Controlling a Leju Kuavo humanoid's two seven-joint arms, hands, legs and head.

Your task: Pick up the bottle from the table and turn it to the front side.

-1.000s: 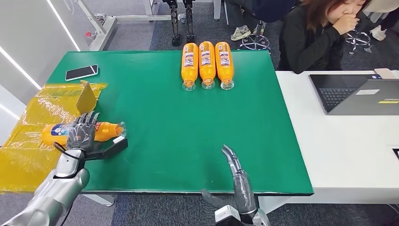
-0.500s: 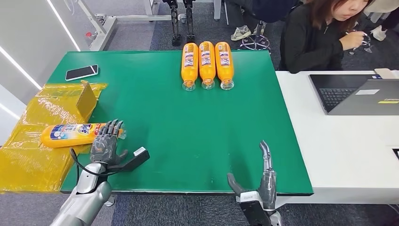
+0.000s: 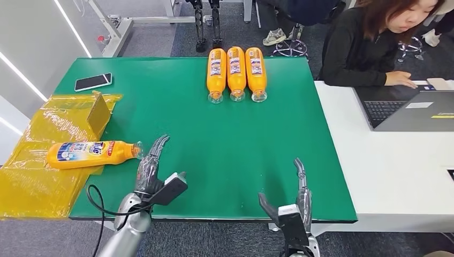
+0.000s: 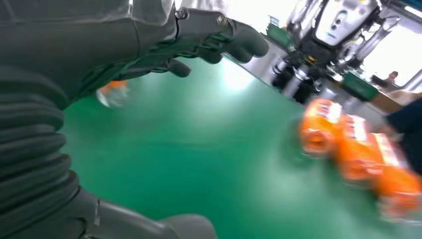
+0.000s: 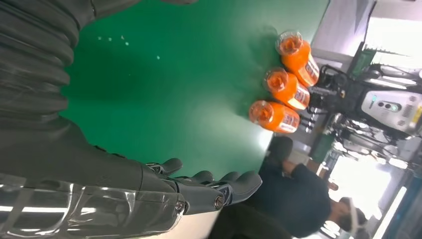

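An orange bottle (image 3: 91, 153) with a blue and white label facing up lies on its side at the left, partly on yellow plastic wrap (image 3: 37, 160), cap toward the middle of the green mat (image 3: 214, 139). My left hand (image 3: 151, 171) is open just right of the cap, holding nothing, fingers stretched toward the far side; the left wrist view shows its fingers (image 4: 209, 37) above the mat with the bottle's cap end (image 4: 112, 93) blurred beyond them. My right hand (image 3: 292, 201) is open at the mat's near edge. Three more orange bottles (image 3: 235, 72) lie side by side at the far edge.
A black phone (image 3: 93, 82) lies at the mat's far left, and a small cardboard piece (image 3: 99, 112) stands on the wrap. A white table (image 3: 391, 160) to the right carries a laptop (image 3: 412, 110), and a seated person (image 3: 369, 43) rests a hand by it.
My left hand let go of the bottle and slid right and nearer, off it. The bottle now lies with its label up. My right hand stayed at the near edge.
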